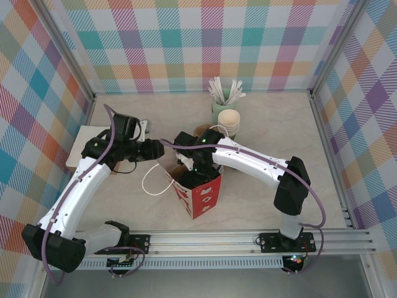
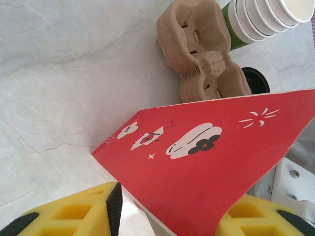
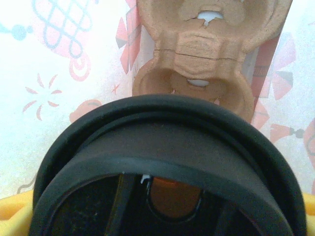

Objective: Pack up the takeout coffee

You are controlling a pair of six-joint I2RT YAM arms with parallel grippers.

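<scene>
Right gripper (image 3: pixel 157 211) spread wide, clasping the lidded takeout coffee (image 3: pixel 162 147) inside the red bag (image 1: pixel 205 195), above the cup carrier (image 3: pixel 197 54); with left gripper (image 2: pixel 165 216), empty beside the bag wall; seemingly awaiting seating, release.

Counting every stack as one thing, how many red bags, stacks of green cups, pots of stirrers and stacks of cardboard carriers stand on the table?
red bag: 1
stack of green cups: 1
pot of stirrers: 1
stack of cardboard carriers: 1
Total: 4
</scene>
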